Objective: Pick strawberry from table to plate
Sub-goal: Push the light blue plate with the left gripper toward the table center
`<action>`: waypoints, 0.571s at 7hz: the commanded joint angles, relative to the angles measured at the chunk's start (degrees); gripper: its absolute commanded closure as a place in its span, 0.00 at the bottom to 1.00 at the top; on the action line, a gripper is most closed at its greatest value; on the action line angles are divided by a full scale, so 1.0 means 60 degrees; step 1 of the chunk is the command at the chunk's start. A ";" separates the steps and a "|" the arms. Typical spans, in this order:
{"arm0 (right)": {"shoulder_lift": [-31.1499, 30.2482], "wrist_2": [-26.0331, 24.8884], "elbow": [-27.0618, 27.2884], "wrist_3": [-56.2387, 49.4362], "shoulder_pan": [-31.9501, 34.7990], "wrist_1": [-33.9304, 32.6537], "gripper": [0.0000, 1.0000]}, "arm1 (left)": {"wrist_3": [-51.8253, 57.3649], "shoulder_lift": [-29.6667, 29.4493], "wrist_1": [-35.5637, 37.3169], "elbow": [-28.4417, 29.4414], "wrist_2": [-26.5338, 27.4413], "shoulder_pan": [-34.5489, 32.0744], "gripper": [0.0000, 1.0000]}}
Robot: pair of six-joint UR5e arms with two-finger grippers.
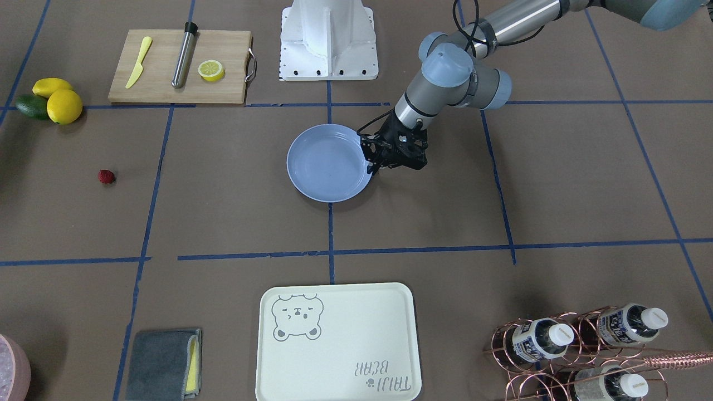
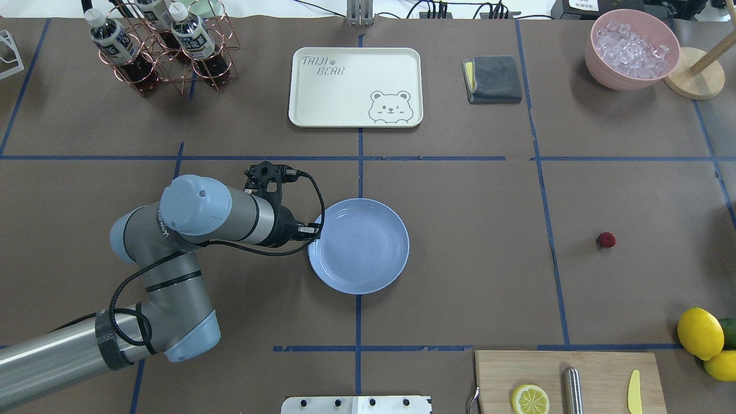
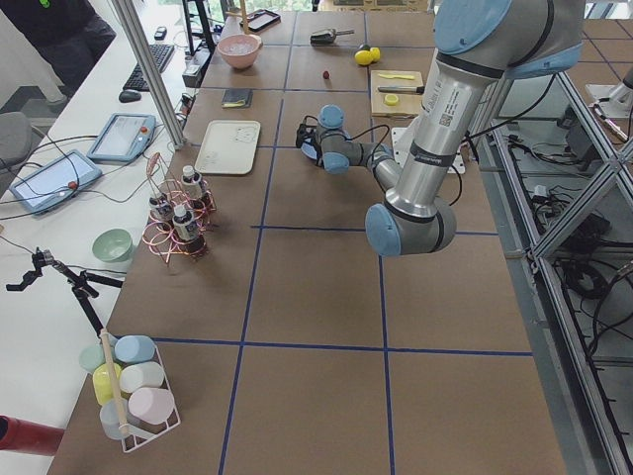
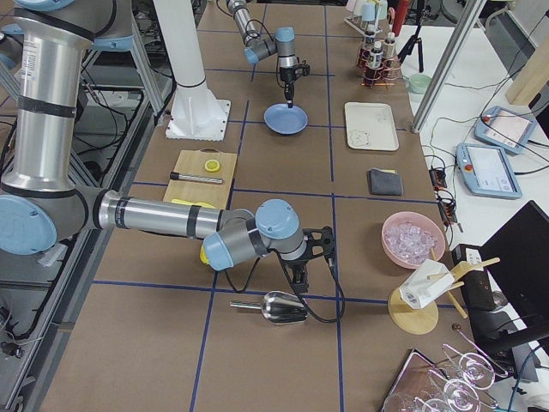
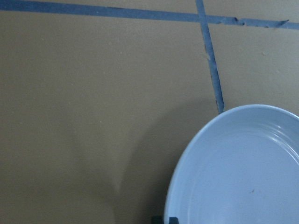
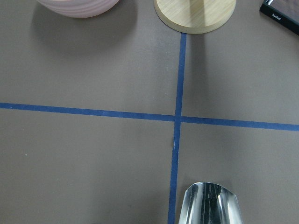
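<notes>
While the strawberry (image 2: 606, 240) lay on the brown-papered counter (image 2: 471, 276), toward the end on the robot's right and well apart from the light-blue plate (image 2: 368, 259), the left gripper (image 2: 313, 232) pointed down at that plate's rim, on the side away from the berry. It was clamped on the rim. The plate sat near the counter's middle, across a blue tape line (image 2: 357, 322). The right gripper (image 4: 298, 281) hung near a metal scoop (image 4: 279, 307) at the counter's right-hand end, its jaws wide open.
</notes>
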 commanded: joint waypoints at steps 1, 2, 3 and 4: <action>0.0004 -0.0001 0.0000 0.0000 0.0000 0.0000 0.00 | 0.0005 -0.0009 0.0002 0.0040 0.0014 0.0013 1.00; 0.0004 -0.0001 0.0000 0.0000 0.0000 0.0000 0.00 | 0.0005 -0.0009 -0.0013 0.0040 0.0014 0.0028 1.00; 0.0004 -0.0001 0.0000 0.0000 0.0000 0.0000 0.00 | 0.0019 -0.0024 -0.0013 0.0040 0.0014 0.0042 0.88; 0.0004 -0.0001 0.0000 0.0000 0.0000 0.0000 0.00 | 0.0019 -0.0024 -0.0013 0.0025 0.0014 0.0100 0.64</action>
